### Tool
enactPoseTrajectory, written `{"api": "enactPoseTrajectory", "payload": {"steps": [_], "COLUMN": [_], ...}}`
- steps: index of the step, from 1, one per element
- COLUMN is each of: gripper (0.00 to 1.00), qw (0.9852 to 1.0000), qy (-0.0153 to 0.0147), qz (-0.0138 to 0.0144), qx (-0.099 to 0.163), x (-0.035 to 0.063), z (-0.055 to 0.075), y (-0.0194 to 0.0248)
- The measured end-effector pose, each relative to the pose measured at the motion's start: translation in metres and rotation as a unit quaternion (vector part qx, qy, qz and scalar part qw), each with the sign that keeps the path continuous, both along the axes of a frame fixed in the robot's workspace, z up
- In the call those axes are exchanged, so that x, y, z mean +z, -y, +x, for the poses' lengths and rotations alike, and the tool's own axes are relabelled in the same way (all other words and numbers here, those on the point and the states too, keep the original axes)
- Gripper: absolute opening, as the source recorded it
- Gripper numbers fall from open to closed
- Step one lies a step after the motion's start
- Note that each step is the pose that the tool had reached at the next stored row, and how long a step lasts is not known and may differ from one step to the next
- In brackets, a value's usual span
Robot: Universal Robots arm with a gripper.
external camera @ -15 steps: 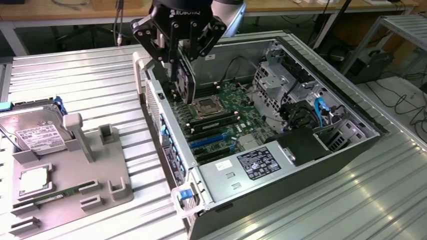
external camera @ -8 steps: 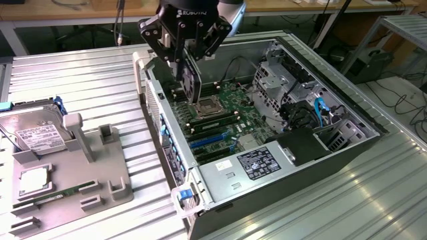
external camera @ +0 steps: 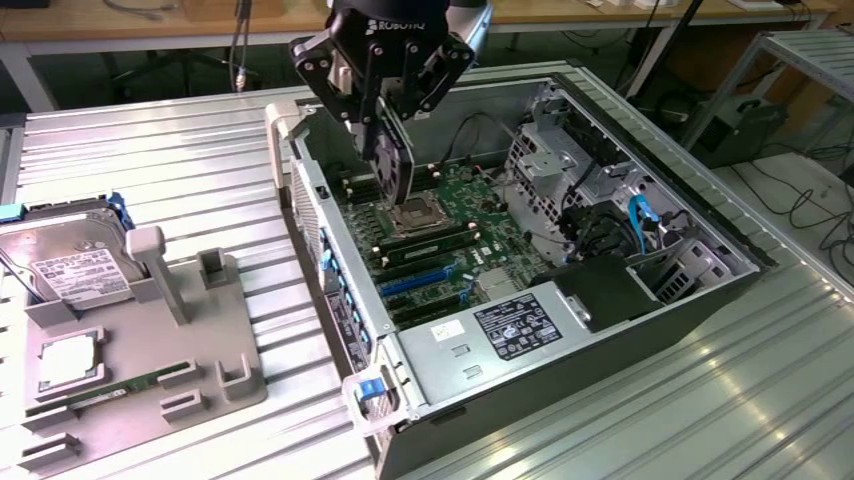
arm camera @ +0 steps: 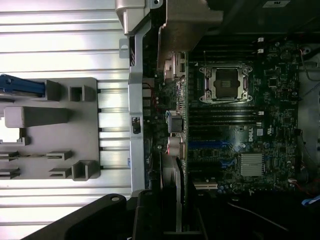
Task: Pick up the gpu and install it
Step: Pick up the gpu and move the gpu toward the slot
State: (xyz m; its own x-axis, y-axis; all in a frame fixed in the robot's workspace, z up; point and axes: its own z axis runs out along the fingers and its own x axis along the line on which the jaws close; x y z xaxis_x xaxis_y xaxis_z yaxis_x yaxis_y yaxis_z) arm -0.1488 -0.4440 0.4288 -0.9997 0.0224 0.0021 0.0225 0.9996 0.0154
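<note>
My gripper (external camera: 383, 118) hangs over the open computer case (external camera: 310, 215), shut on the gpu (external camera: 391, 160). The card is a dark, slim board held upright and hanging below the fingers. It hovers above the motherboard (external camera: 461, 200), near the CPU socket (external camera: 416, 212) and not touching the board. The blue expansion slots (external camera: 420, 283) lie nearer the power supply. In the wrist view the gpu (arm camera: 176, 185) runs edge-on out from between my dark fingers (arm camera: 150, 217). It lines up along the case's rear edge, beside the socket (arm camera: 222, 82) and the blue slots (arm camera: 210, 145).
A grey fixture tray (external camera: 200, 350) on the slatted metal table, at the exterior view's left, holds a hard drive (external camera: 80, 265), a CPU (external camera: 64, 362) and a RAM stick (external camera: 107, 393). The power supply (external camera: 514, 325) and drive cage (external camera: 561, 150) crowd the case interior.
</note>
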Motion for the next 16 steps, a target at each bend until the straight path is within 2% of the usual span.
{"api": "enactPoseTrajectory", "payload": {"steps": [16], "gripper": [0.28], "qw": [1.0], "qy": [0.0], "qz": [0.0], "qx": [0.0], "x": [-0.0009], "z": [0.021], "y": [0.0]}}
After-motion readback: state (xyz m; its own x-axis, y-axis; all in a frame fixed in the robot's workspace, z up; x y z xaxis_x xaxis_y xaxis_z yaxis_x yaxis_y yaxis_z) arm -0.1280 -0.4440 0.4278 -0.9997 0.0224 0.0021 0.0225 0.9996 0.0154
